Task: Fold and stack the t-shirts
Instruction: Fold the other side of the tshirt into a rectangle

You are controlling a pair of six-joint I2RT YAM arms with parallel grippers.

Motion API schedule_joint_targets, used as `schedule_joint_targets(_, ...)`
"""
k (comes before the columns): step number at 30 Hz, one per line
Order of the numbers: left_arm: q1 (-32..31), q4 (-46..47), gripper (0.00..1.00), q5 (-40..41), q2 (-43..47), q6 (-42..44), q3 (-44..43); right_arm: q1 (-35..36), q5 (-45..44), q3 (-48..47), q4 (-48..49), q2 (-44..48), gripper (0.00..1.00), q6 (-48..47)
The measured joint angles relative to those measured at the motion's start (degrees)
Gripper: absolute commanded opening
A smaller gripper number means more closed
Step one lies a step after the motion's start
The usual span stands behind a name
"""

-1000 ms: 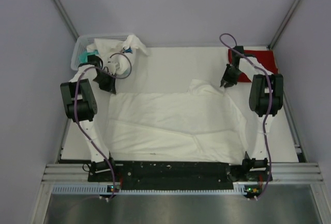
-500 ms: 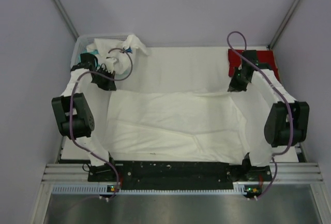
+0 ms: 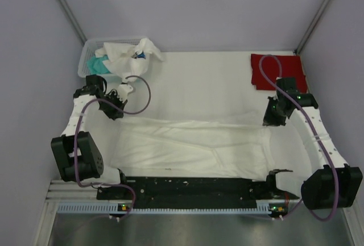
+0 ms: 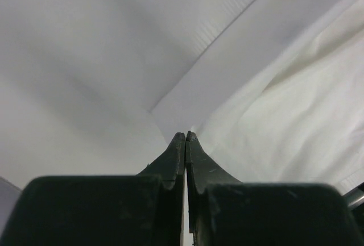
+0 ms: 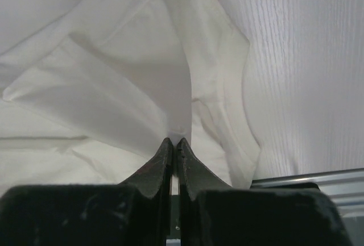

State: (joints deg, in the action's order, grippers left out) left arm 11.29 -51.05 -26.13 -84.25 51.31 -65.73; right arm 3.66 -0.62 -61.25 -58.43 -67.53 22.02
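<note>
Both arms reach low, elbows splayed out by the table's (image 3: 199,81) near corners. The left gripper (image 4: 186,137) and right gripper (image 5: 173,141) each pinch tight on the soft, wrinkly white t-shirt (image 3: 193,146), whose far edge is held up off the table.

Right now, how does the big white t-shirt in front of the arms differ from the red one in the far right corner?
The white t-shirt is spread wide across the near table; the red t-shirt is a small, neat rectangle, seemingly folded. The left gripper and right gripper pinch the white t-shirt's far corners; neither grips the red t-shirt. Only the red one rests fully on the table.
</note>
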Motion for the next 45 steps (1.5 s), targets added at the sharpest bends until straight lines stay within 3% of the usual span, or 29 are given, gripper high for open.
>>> schedule_joint_targets(13, 4.2, -0.7, 0.01, 4.8, 2.1, 9.7, 6.0, 0.0, -0.7, 6.1, -5.9, -3.6, 0.00, -0.9)
schedule_joint_targets(17, 4.5, -1.9, 0.16, 4.8, 0.5, 11.9, 6.3, 0.0, 0.9, 7.1, -5.4, -4.6, 0.00, -0.9)
schedule_joint_targets(18, 4.5, -2.3, 0.20, 4.9, 0.0, 12.3, 6.4, 0.0, 1.6, 7.5, -5.3, -5.0, 0.02, -0.9)
schedule_joint_targets(19, 4.5, -2.6, 0.26, 5.1, -0.4, 12.7, 6.6, 0.0, 2.1, 7.7, -5.2, -5.5, 0.11, -0.9)
schedule_joint_targets(21, 4.7, -2.9, 0.39, 5.8, -0.8, 13.1, 7.2, 0.0, 2.3, 8.0, -5.0, -6.2, 0.50, -0.7)
schedule_joint_targets(23, 5.1, -3.5, 0.48, 6.3, -0.8, 13.8, 7.4, 0.0, 2.3, 8.0, -5.0, -6.4, 0.65, -0.3)
schedule_joint_targets(26, 6.8, -4.8, 0.52, 6.3, -0.8, 15.2, 7.2, 0.0, 1.9, 8.0, -5.1, -6.4, 0.66, 0.0)
schedule_joint_targets(31, 6.6, -9.5, 0.47, 4.9, -0.2, 16.8, 4.0, 0.4, -0.3, 7.4, -5.6, -4.8, 0.63, 1.8)
schedule_joint_targets(35, -1.4, -10.4, 0.48, 2.1, 1.5, 14.3, 2.1, 5.6, -1.7, 2.9, -4.3, -3.7, 0.61, 3.7)
schedule_joint_targets(38, -11.8, -8.9, 0.51, -0.2, 1.7, 9.0, 1.9, 9.4, -1.4, -0.1, -1.6, -5.5, 0.53, 4.7)
schedule_joint_targets(45, -35.2, -1.4, 0.53, -7.3, -3.8, -7.1, -6.8, 9.6, -2.5, 1.3, 3.1, -13.2, 0.54, 7.9)
